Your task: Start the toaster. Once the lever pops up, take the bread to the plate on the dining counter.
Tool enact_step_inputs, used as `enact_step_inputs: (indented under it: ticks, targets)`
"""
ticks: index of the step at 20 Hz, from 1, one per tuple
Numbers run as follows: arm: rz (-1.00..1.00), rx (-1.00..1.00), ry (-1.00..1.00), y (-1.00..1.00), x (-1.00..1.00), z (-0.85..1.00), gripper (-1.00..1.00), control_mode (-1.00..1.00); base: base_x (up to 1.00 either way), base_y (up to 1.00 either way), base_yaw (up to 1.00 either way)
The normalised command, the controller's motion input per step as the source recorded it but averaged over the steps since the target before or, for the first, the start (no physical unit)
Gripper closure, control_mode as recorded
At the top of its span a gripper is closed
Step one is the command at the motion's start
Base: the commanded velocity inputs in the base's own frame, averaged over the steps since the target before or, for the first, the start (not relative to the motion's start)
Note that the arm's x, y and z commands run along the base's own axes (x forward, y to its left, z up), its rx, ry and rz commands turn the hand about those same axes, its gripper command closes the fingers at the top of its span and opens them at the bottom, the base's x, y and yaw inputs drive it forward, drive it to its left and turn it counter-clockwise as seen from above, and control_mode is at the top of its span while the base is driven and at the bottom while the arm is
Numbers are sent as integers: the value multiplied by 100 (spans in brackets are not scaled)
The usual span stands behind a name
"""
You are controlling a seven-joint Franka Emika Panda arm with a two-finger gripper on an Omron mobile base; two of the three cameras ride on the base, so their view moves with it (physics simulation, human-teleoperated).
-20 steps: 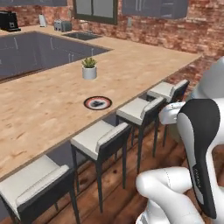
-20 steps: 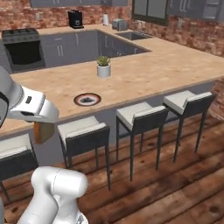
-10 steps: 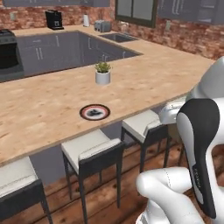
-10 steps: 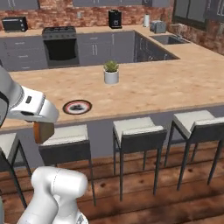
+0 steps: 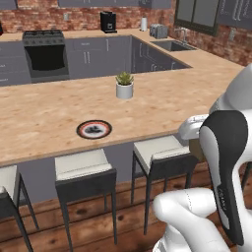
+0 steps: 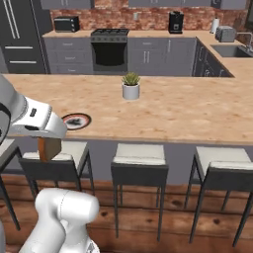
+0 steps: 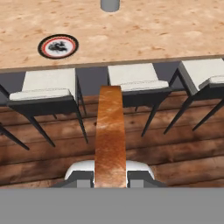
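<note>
Pincer (image 7: 110, 177): clamped edge-on upon the bread (image 7: 110, 135), held above the wooden floor (image 7: 144, 144) before the stools (image 7: 48, 85). Plate (image 7: 58, 46): on the tabletop (image 7: 153, 30), well apart.

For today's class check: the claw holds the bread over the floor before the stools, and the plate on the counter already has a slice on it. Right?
Not quite. The claw does hold the bread above the floor before the stools, but the plate on the counter holds no slice; the hand view shows this.
</note>
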Motion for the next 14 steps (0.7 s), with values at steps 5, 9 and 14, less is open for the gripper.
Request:
enact_step_inputs:
  ticks: [5, 9, 14]
  targets:
    - [0, 0, 0, 0, 0, 0, 100, 100, 19, -14, 12]
    - [0, 0, 0, 0, 0, 0, 100, 100, 27, 43, 0]
    - [0, 0, 0, 0, 0, 0, 100, 100, 39, 80, 0]
